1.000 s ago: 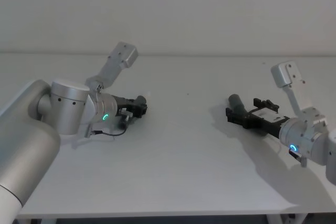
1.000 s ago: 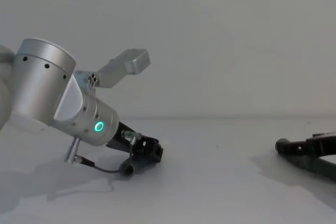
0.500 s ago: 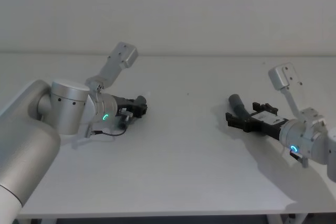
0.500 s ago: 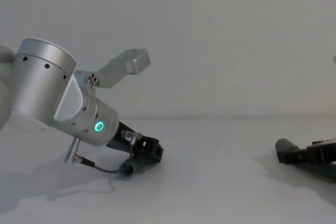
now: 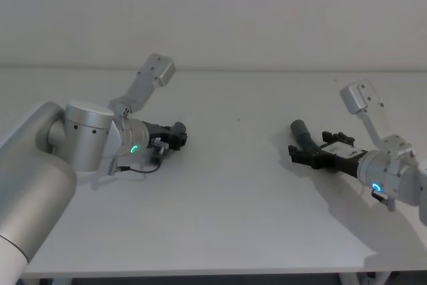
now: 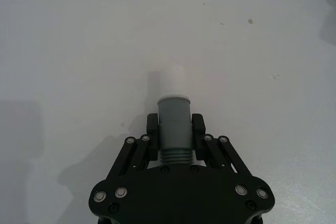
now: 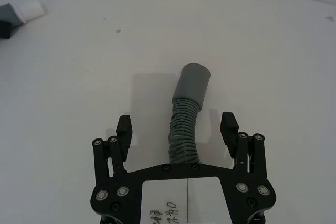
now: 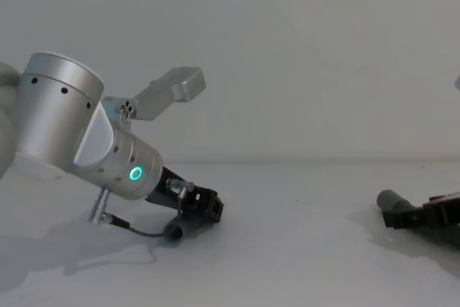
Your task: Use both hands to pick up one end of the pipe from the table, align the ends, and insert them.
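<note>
My left gripper (image 5: 177, 135) rests low on the table (image 5: 227, 198) at the left, shut on the short stub (image 6: 173, 127) of the pipe. The stub's grey cuff and white tip (image 6: 171, 81) stick out past the fingers (image 6: 153, 124). At the right, my right gripper (image 5: 303, 155) is open over the long hose (image 7: 184, 135), one finger (image 7: 124, 129) on each side and clear of it. The hose's smooth grey cuff (image 7: 192, 81) lies ahead of the fingertips on the table. The rest of the hose runs back between the fingers and under the gripper. In the chest view the cuff (image 8: 392, 199) shows low at the right edge.
The stub's white tip (image 7: 30, 9) shows far off in a corner of the right wrist view. A thin cable (image 8: 136, 231) loops from the left wrist onto the table. A plain wall stands behind the table's far edge (image 5: 267, 70).
My right gripper has shifted slightly right and lower over the long hose, leaving more of the cuff showing ahead of it. The left gripper and the stub have not moved.
</note>
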